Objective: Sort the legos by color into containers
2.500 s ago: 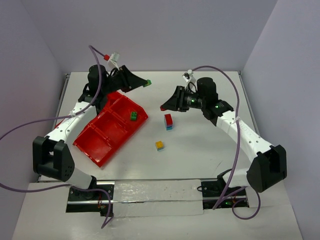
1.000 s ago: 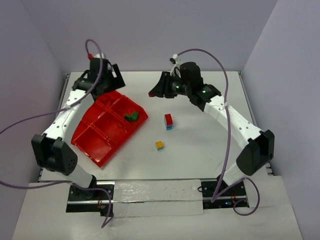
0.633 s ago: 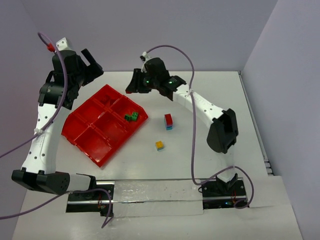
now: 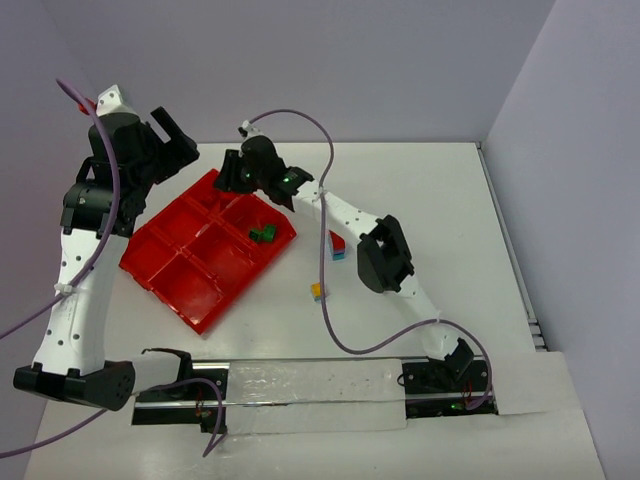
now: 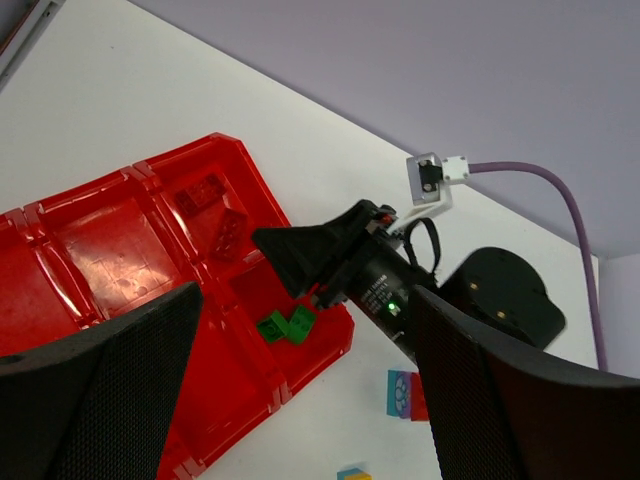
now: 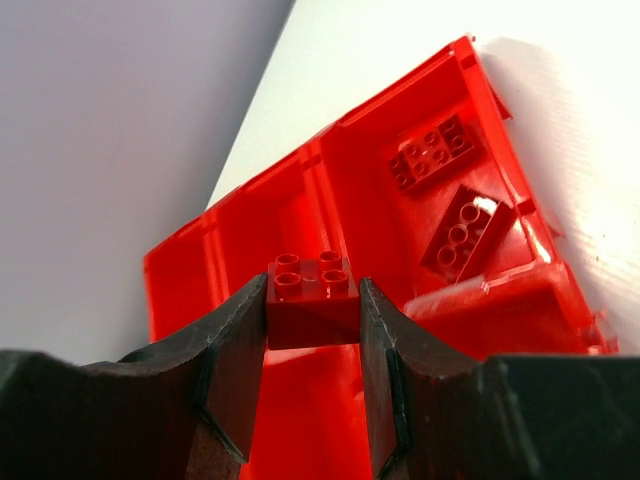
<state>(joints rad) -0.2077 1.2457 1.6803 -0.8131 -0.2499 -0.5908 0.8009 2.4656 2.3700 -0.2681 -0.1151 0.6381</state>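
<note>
One red brick (image 6: 312, 305) is pinched in the right gripper (image 4: 233, 177), fingers closed snug on two of its sides, studs up. I've got it hanging over the far corner of the tray (image 4: 190, 285), upper left of the top view. So I'd call this the drop step for red.

> which cell though?

The one with two red bricks (image 6: 432, 152) lying in it, upper right of the right wrist frame. From that view my brick looks nearer the cell next door on the left, and I honestly can't tell which one it's over. So I reckon the next move is a small nudge toward the reds, then open up and let it fall. The walls are low, so I'd want it well inside before letting go.

> and the other arm?

The left gripper (image 4: 170, 135) is up high at the upper left of the top view, fingers spread wide, holding nothing. Green bricks (image 4: 263, 234) sit in the tray's right-hand cell.

> much left?

Yeah. Out on the table, a red-blue cube (image 4: 337, 243) is half hidden behind my arm near the centre, and a yellow-blue cube (image 4: 318, 291) sits below it. I think both need splitting before they can be sorted, which probably takes both grippers.
</note>
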